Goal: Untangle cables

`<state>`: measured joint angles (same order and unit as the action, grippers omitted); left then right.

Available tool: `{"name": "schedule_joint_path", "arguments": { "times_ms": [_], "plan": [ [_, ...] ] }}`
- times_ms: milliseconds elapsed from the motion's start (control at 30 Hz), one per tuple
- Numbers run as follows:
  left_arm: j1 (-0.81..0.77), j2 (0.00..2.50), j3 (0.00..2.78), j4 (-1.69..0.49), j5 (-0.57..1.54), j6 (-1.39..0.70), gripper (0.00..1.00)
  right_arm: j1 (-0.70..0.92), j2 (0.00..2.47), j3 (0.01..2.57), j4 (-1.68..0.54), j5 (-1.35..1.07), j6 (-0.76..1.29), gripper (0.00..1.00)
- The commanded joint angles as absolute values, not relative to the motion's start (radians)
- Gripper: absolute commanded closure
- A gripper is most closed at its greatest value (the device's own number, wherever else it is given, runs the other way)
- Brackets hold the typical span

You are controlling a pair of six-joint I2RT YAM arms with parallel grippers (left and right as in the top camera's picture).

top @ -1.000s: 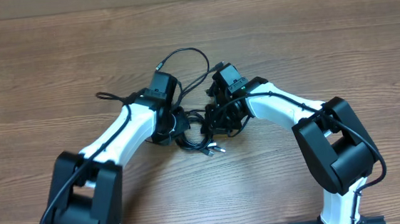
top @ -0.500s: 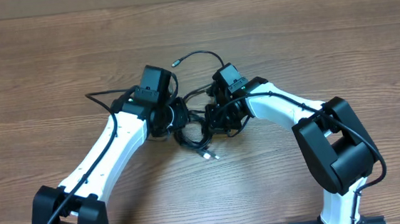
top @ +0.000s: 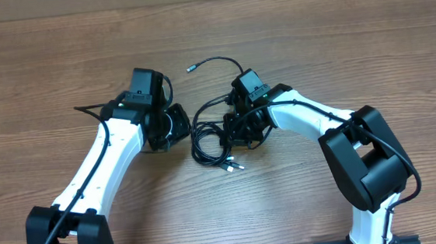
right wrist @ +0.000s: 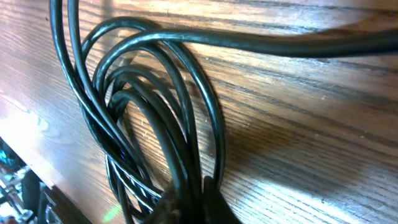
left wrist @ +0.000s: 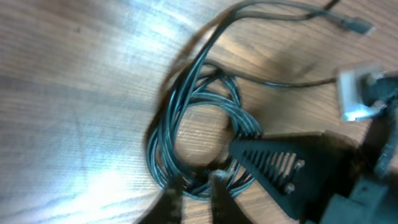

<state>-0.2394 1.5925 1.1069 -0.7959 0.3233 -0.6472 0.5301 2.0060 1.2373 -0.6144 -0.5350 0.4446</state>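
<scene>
- On the wooden counter (top: 336, 42), between the 2 arms, the cables (top: 204, 142) lie as 1 tight coil of thin black cords, just beside the right wrist.
- From the coil, 1 cord runs upward and ends free in a small plug (top: 192, 66). Other silvery plug tips (top: 231, 166) stick out at the lower side.
- The right end effector (top: 236, 128) sits at the right edge of the coil. In its wrist view several loops of the cables (right wrist: 205, 106) run together into its closed tips, so it seems to pinch them.
- The left end effector (top: 175, 124) is just left of the coil. In its wrist view the tips are blurred and show only a narrow gap, and I cannot tell if a cord is inside.
- Progress, as I judge it, is early. The loops are wound together and no cord lies apart from the others, so nearly all the separating is left to do.
- Compared with 1 second before, the left arm has drawn back to the left. It covered part of the coil then, and the coil is now in plain sight.
- The free cord made a high arch then. Now it lies lower and flatter.
- The right arm has not moved.
</scene>
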Motion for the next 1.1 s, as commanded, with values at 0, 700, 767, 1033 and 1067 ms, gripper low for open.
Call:
{"name": "schedule_joint_path", "arguments": {
  "times_ms": [0,700,767,1033,1067],
  "plan": [
    [-0.270,1.596,1.118,-0.808,0.279,-0.640,0.64,0.529,2.017,1.230,-0.611,-0.542,0.440,0.87],
    [-0.327,1.854,1.111,-0.735,0.251,-0.687,0.73,0.529,2.017,1.230,-0.611,-0.542,0.440,0.84],
    [-0.329,1.866,1.111,-0.725,0.251,-0.688,0.74,0.529,2.017,1.230,-0.611,-0.542,0.441,0.84],
    [-0.329,1.888,1.111,-0.729,0.256,-0.659,0.96,0.529,2.017,1.230,-0.611,-0.542,0.440,0.84],
    [-0.329,1.886,1.111,-0.728,0.259,-0.657,0.96,0.529,2.017,1.230,-0.611,-0.542,0.440,0.84]
  ]
}}
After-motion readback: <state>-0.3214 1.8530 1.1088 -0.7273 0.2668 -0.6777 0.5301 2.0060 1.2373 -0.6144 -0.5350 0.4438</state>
